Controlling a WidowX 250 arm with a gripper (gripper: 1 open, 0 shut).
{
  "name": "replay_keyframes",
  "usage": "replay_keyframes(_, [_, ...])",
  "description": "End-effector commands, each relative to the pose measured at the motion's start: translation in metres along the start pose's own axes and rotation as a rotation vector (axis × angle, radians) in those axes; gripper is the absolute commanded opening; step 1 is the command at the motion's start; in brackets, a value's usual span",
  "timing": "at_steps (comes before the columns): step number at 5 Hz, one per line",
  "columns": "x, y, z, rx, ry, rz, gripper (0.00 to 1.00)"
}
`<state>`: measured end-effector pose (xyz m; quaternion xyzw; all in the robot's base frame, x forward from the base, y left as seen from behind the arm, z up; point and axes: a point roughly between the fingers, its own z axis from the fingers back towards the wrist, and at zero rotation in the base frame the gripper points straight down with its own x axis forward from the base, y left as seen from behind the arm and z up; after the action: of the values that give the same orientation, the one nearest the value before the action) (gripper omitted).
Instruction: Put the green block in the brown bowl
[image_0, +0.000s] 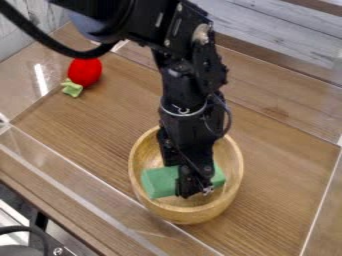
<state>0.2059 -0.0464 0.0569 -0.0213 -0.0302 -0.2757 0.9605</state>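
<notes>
Now block in bowl, claw clamped on it

The block (160, 182) sits inside the bowl (148, 152), lower middle of the frame, with the claw (193, 184) closed around it. Upper left, a red ball (84, 71) lies beside a small light-green piece (72, 88).

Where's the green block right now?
In the camera view, the green block is inside the lower part of the brown bowl, directly under the gripper, whose fingers overlap it.
</notes>
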Motion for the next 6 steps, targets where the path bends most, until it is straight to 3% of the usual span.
replay_keyframes(1, [0.0, 0.007, 0.006, 0.005, -0.021, 0.013, 0.0])
replay_keyframes(4, [-0.008, 0.014, 0.029, -0.004, -0.037, 0.051, 0.0])
replay_keyframes(6, [-0.003, 0.007, 0.013, -0.009, -0.04, 0.047, 0.0])
